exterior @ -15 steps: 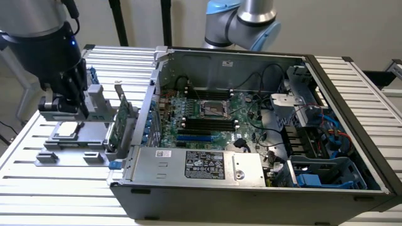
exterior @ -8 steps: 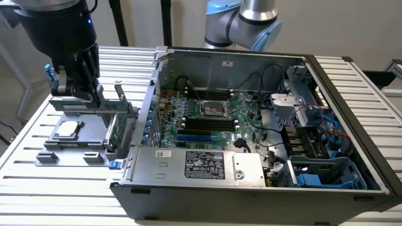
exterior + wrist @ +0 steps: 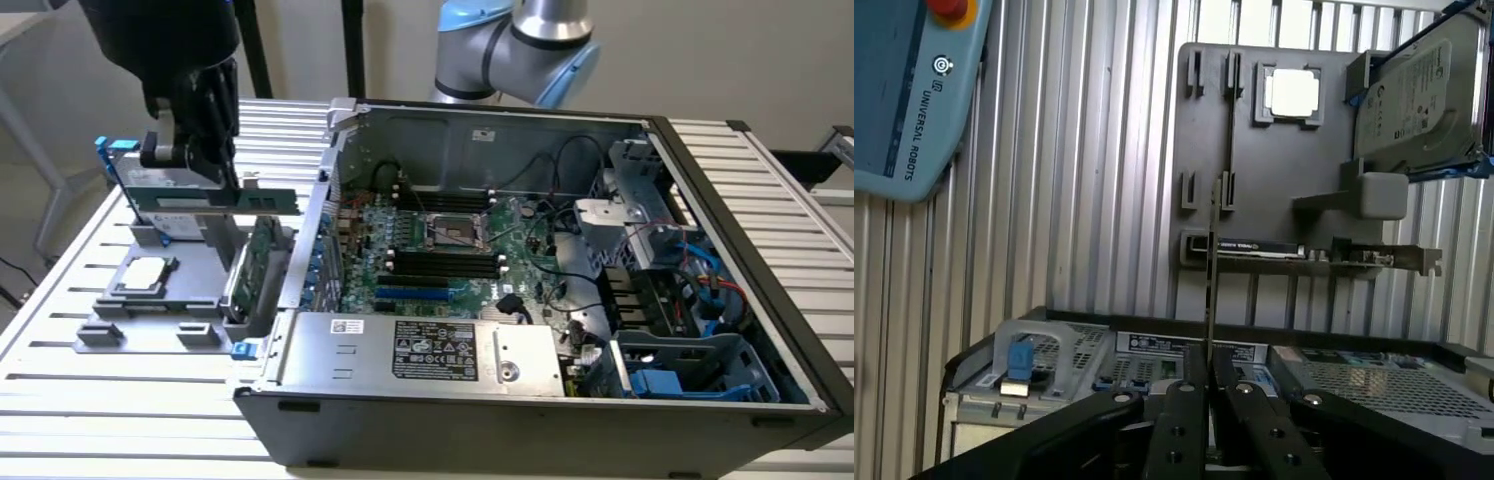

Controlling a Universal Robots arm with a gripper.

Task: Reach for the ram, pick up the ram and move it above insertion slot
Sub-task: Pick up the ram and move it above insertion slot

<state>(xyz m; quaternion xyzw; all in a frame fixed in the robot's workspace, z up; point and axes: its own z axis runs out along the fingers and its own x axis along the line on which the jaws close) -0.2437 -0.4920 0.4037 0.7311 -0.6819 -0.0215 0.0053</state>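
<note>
Pincer (image 3: 1209,385) pointing down, clamped on the ram (image 3: 1212,270), holds it edge-up above the grey holder tray (image 3: 1274,160).

One open computer case (image 3: 561,400) stands on the slatted worktop (image 3: 80,400), and one grey holder tray (image 3: 147,310) lies just beside the case. One gripper (image 3: 187,150) hangs above that tray, closed on one ram (image 3: 247,200). On the tray there are one processor chip (image 3: 144,275), one silver hard drive (image 3: 1419,95) and one expansion card (image 3: 254,265) standing on edge. Inside the case sit one motherboard (image 3: 441,250) and one power supply (image 3: 420,350). One teach pendant (image 3: 904,90) lies well apart from the tray.
</note>
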